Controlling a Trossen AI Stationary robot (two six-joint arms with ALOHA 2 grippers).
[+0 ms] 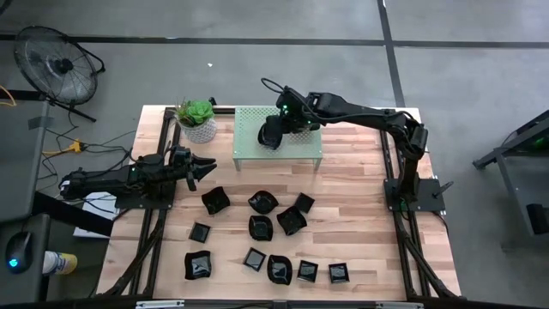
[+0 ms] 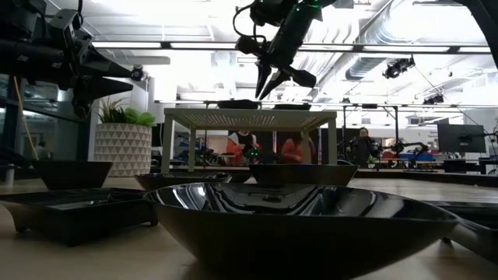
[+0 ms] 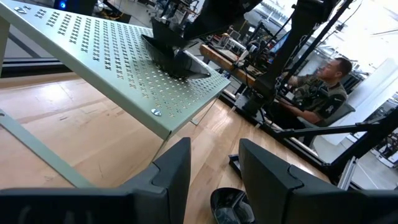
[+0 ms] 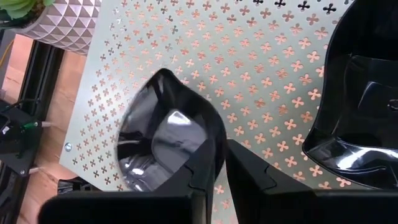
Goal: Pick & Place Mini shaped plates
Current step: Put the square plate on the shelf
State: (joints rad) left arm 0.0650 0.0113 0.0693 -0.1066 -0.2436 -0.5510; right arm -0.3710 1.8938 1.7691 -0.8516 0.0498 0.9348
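Plant flanks rack; right end effector slightly parted astride plate; left end effector open.

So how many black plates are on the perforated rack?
2: one plate at the right gripper, a second plate beside it on the rack; the arm might hide more.

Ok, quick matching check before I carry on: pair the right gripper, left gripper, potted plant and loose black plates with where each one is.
Things:
1 right gripper
2 left gripper
3 potted plant
4 loose black plates

Places:
A spread on the wooden table, off the shelf
B above the perforated shelf, at a plate lying there
C standing on the table by the shelf's end
D over the table near the plant, jaws open, empty

Pairs: 1-B, 2-D, 3-C, 4-A
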